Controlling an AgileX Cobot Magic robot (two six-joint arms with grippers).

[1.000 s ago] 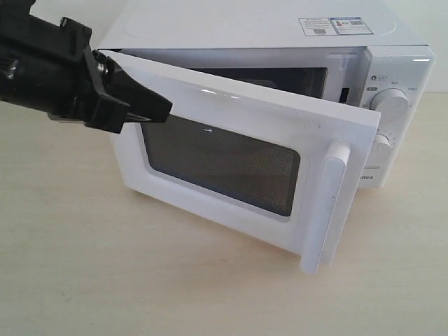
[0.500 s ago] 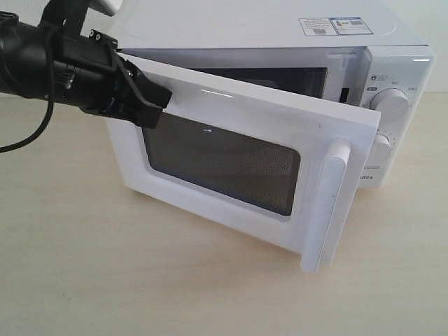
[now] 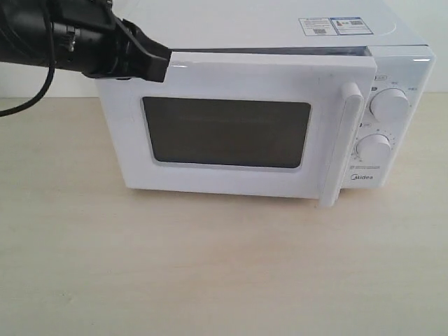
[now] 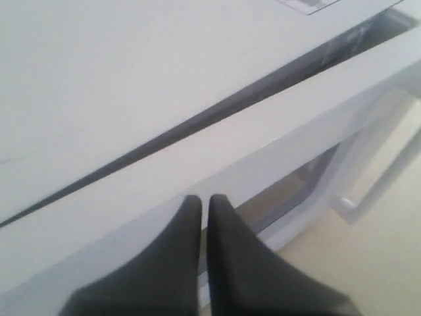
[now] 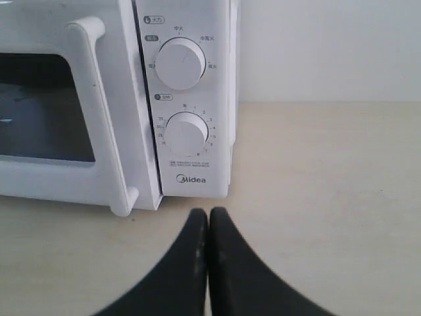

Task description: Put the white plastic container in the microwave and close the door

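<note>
Here the microwave (image 3: 245, 28) is seen standing on a pale wooden table (image 3: 210, 273). 2 stickers (image 3: 318, 26) are borne on its top, and 2 round dials are stacked on the panel at its right end, an upper dial (image 3: 390, 105) over a lower dial (image 3: 373, 148). The door (image 3: 231, 75) is laid almost flat against the front of the microwave. In the left wrist view a thin dark gap is shown between the door's top edge and the body, so whether it is fully latched cannot be told. The dark window (image 3: 227, 133) is set in the middle of the door, and the vertical bar handle (image 3: 339, 143) stands just beside the panel.

The left gripper (image 3: 161, 63) is placed at the door's upper corner, the 1 farthest from the handle. Its black fingers (image 4: 164, 263) are pressed together with nothing between them, and their tips are set at the door's top edge. The right gripper (image 5: 208, 214) is held low over the table in front of the panel, apart from the microwave, with its fingers likewise pressed together and empty.

The white plastic container is not visible in any view, and whether it lies behind the dark window cannot be told.
</note>
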